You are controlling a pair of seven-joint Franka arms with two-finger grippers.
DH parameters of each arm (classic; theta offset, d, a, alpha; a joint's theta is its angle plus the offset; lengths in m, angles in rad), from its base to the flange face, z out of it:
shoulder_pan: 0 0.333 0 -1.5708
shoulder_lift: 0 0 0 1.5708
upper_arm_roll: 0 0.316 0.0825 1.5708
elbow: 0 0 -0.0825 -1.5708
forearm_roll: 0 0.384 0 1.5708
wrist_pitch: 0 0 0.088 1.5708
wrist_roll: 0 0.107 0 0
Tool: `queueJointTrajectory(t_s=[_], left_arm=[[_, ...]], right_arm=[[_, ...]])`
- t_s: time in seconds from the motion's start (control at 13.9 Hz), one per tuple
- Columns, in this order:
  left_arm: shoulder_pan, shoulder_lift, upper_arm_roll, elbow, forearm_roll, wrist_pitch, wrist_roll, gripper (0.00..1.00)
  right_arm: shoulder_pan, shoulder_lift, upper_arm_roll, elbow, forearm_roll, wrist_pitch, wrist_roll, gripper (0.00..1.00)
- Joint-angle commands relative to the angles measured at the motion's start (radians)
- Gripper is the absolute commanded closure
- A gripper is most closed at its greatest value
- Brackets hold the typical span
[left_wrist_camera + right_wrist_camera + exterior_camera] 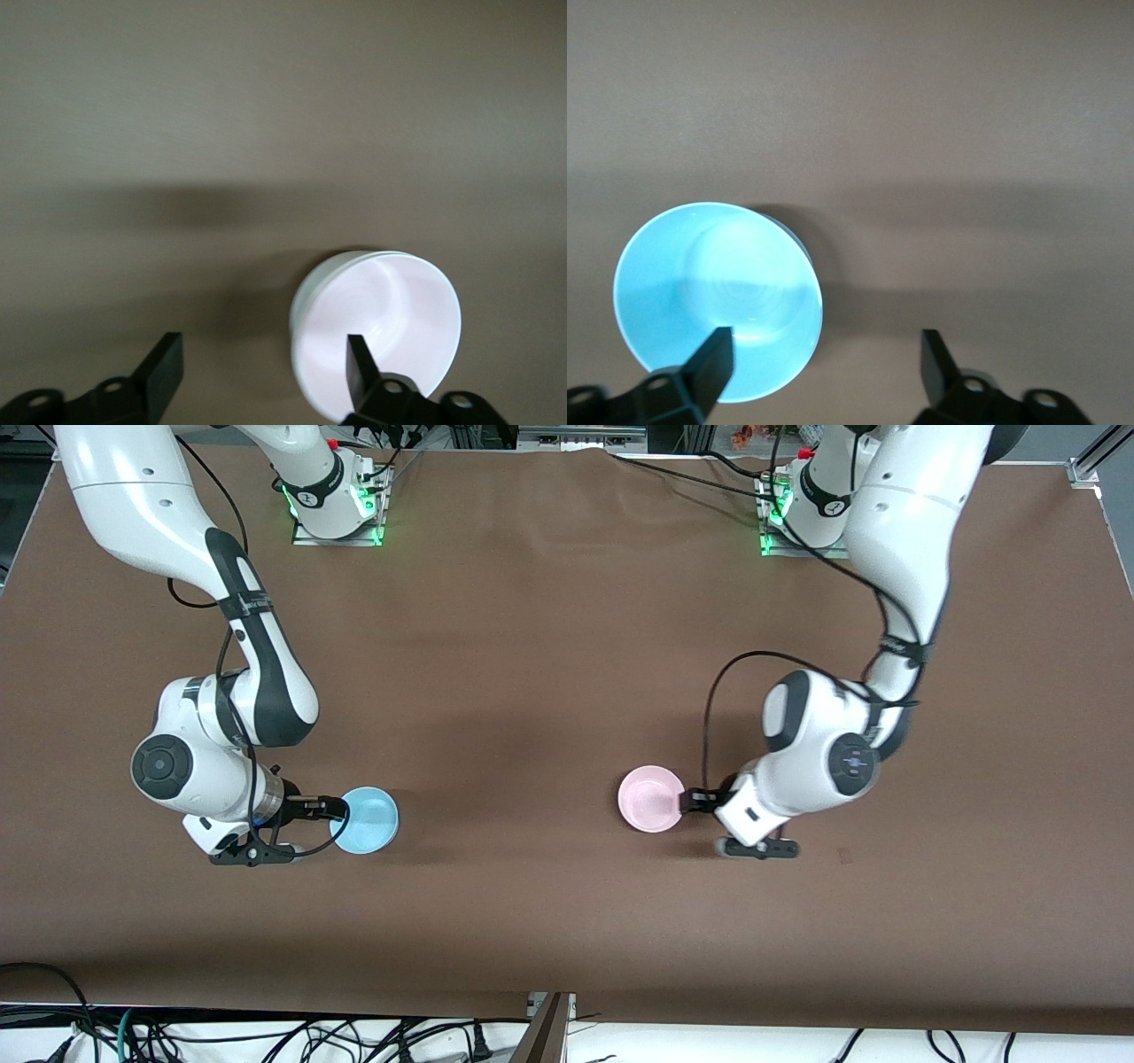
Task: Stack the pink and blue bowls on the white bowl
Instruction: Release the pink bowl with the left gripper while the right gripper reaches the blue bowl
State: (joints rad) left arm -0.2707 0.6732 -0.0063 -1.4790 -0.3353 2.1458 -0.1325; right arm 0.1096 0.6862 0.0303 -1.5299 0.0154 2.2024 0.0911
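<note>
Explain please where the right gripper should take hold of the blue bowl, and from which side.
Grip the thin rim of the blue bowl at the edge toward the right arm's end of the table, where the right gripper already is. The bowl sits upright, open side up, shallow and round, so one finger inside and one outside the wall probably pinches best. The jaws are open.

Pink bowl (651,798), blue bowl (365,820), apart

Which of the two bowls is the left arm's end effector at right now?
The pink bowl, toward the left arm's end of the table. The left end effector, open, straddles its rim; the blue bowl sits at the right end effector.
</note>
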Motion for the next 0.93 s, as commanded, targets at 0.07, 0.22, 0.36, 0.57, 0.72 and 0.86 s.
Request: queueJointTrajectory(t_s=[0.07, 0.22, 0.36, 0.57, 0.72, 0.86], left_arm=[[0.114, -0.245, 0.08, -0.026, 0.018, -0.343, -0.001, 0.0], [0.177, -0.351, 0.086, -0.027, 0.118, -0.429, 0.002, 0.0], [0.183, -0.423, 0.078, -0.026, 0.261, -0.509, 0.004, 0.0], [0.228, -0.487, 0.077, -0.023, 0.28, -0.604, 0.002, 0.0], [0.243, -0.506, 0.077, -0.023, 0.282, -0.627, 0.004, 0.0], [0.246, -0.506, 0.075, -0.023, 0.301, -0.639, 0.016, 0.0]], right_arm=[[-0.002, 0.058, 0.006, 0.022, -0.002, 0.036, -0.014, 0.18], [0.001, 0.078, 0.006, 0.025, 0.004, 0.074, -0.004, 0.27], [0.002, 0.079, 0.006, 0.025, 0.008, 0.08, -0.001, 0.49], [0.005, 0.078, 0.011, 0.025, 0.011, 0.079, 0.021, 1.0], [0.018, 0.079, 0.013, 0.028, 0.008, 0.074, 0.083, 1.0], [0.063, 0.07, 0.014, 0.08, 0.009, 0.01, 0.174, 1.0]])
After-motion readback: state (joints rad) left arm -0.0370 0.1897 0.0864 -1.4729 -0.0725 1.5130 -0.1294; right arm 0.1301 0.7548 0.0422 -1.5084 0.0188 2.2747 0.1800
